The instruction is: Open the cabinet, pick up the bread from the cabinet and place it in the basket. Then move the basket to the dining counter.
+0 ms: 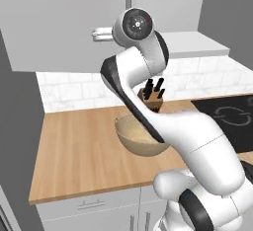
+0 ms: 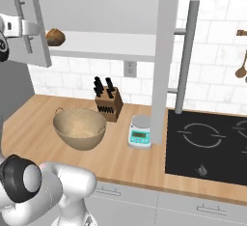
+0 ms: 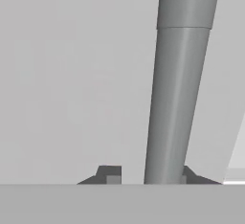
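From my right base view, left to right: my gripper [image 2: 30, 29] sits at ten o'clock with its fingertips either side of the left door's handle [image 3: 174, 98], though I cannot tell if it is clenched. The bread [image 2: 55, 37] lies on the cabinet [image 2: 111, 46] shelf (light, soft, I judge; take it gently across its middle). The basket [image 2: 79, 128] waits at seven o'clock.

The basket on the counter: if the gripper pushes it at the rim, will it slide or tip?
The basket is bowl-shaped with a rounded underside, so a push at the rim would probably rock or tip it. It is empty and looks woven, so likely light. A low push may slide it on the smooth wooden counter.
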Available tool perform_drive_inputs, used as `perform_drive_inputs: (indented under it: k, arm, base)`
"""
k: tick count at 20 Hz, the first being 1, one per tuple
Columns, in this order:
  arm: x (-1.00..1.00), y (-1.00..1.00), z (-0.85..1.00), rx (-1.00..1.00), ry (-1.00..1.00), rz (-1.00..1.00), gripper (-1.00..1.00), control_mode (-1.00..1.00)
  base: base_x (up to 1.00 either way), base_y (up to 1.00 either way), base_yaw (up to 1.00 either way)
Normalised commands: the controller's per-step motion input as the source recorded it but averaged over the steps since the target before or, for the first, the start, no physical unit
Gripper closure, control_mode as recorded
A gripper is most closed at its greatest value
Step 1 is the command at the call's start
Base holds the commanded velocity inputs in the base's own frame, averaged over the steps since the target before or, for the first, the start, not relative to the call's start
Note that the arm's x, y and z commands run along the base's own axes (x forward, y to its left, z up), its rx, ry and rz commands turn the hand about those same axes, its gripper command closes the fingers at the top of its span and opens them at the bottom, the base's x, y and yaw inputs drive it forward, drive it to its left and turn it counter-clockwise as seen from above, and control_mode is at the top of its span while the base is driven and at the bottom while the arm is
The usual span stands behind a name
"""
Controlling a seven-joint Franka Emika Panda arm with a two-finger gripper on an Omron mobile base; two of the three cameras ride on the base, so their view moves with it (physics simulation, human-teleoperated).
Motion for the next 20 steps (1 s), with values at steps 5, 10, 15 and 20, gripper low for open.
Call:
perform_drive_inputs:
  k: [5, 10, 15, 20]
  arm:
    - [-1.0, 0.82, 0.12, 0.0, -0.01, -0.14, 1.0, -1.0]
    - [-1.0, 0.89, 0.08, 0.0, 0.0, -0.15, 1.0, -1.0]
    - [-0.82, 0.59, 0.0, 0.0, 0.0, -0.11, -1.0, -1.0]
    - [-0.82, -0.08, 0.0, 0.05, 0.0, -0.09, -1.0, -1.0]
  base:
    - [0.0, 0.0, 0.0]
    - [0.0, 0.0, 0.0]
    - [0.0, 0.0, 0.0]
    - [0.0, 0.0, 0.0]
